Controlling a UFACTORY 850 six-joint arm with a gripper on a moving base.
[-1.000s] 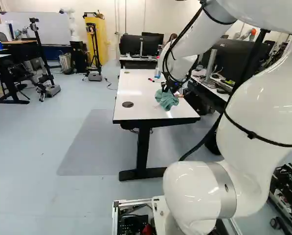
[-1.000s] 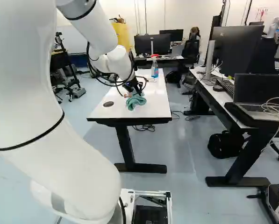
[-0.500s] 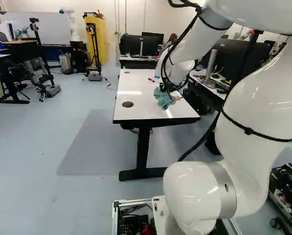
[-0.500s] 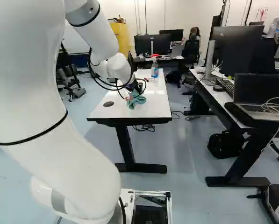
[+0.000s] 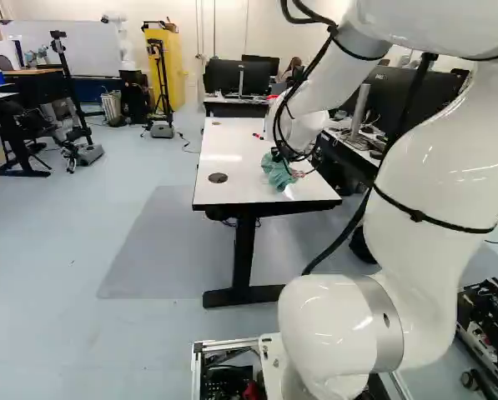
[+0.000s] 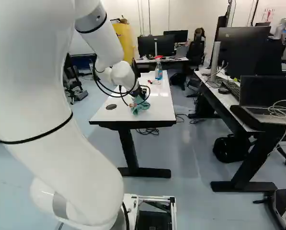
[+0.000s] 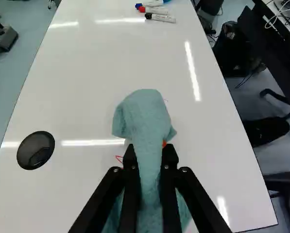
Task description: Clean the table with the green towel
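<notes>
"What's on the white table's (image 7: 86,107) left?"

"A round, black cable grommet (image 7: 35,150). Then a thin red mark (image 7: 118,158), just beside the green towel (image 7: 144,116)."

"And the towel?"

"Pinched between the gripper's (image 6: 142,91) two slim black fingers (image 7: 170,167), the gap narrow. It's soft, fuzzy cloth, with a rounded bunch ahead of the fingertips and looser folds under them."

"Any room?"

"Glossy tabletop stretches from the towel ahead to the capped markers (image 7: 160,18). The straight right edge runs well apart from the fingers."
</notes>
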